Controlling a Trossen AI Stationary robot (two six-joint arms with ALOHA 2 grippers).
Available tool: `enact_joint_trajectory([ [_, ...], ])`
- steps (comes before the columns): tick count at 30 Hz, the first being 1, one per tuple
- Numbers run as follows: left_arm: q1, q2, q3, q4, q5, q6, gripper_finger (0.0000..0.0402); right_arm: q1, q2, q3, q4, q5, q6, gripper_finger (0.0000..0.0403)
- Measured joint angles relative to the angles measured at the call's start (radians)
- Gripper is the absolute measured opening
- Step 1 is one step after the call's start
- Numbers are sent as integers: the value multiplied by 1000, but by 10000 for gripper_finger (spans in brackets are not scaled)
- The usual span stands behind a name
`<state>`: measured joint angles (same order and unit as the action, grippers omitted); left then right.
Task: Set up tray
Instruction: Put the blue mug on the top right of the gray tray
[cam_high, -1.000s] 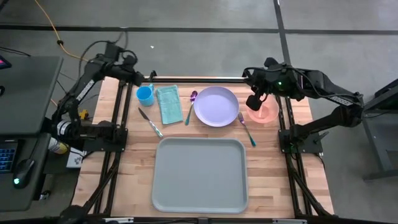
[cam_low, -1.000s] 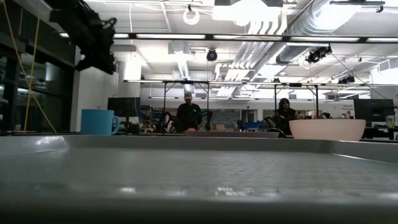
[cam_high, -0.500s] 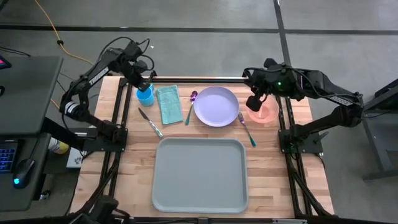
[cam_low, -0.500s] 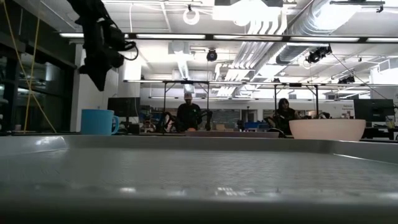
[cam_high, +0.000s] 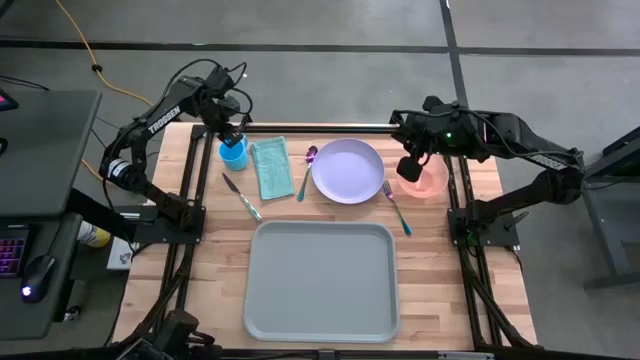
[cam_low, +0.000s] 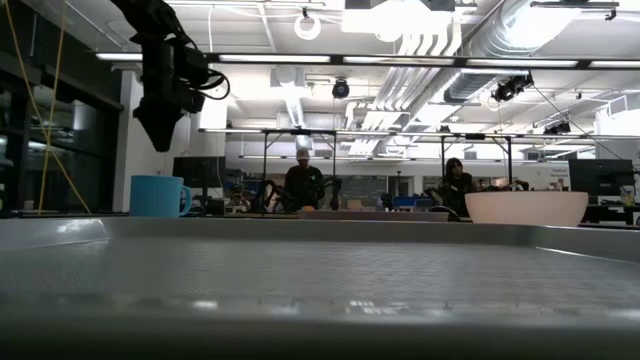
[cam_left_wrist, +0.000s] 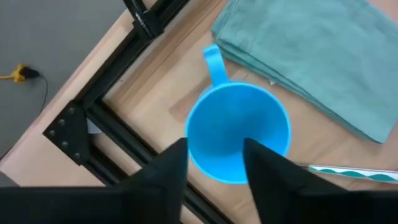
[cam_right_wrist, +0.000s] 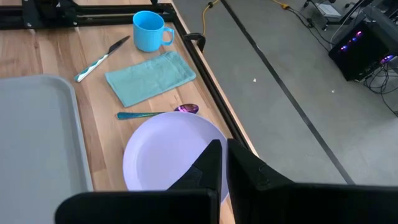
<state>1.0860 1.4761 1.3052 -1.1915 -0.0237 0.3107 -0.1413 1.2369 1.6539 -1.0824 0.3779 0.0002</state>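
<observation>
The pale grey-green tray (cam_high: 320, 280) lies on the table's near half, with nothing on it. Behind it, in a row, stand the blue cup (cam_high: 234, 153), the folded teal napkin (cam_high: 271, 166), the lavender plate (cam_high: 347, 170) and the pink bowl (cam_high: 430, 180). My left gripper (cam_left_wrist: 214, 158) is open and hovers above the cup (cam_left_wrist: 239, 130), fingers pointing down. In the low view its tips (cam_low: 160, 135) stand clear of the cup's rim (cam_low: 158, 180). My right gripper (cam_high: 408, 168) is shut and hangs in the air over the bowl's left edge.
A knife (cam_high: 243, 197) lies left of the napkin, a purple spoon (cam_high: 306, 172) between napkin and plate, and a fork (cam_high: 397, 207) right of the plate. A black frame rail (cam_high: 330, 126) runs along the far edge. People sit in the room beyond (cam_low: 303, 185).
My left arm has come down until its gripper hangs over the blue cup. The right arm and all objects have stayed still.
</observation>
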Motion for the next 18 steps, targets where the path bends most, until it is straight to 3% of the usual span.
enact_joint_trajectory([
  [7,0,29,0,13,-13,-12,264,0,0,0,-1,-3,0,0],
  [18,0,109,-1,36,-73,-28,261,0,0,0,-1,-10,26,0],
])
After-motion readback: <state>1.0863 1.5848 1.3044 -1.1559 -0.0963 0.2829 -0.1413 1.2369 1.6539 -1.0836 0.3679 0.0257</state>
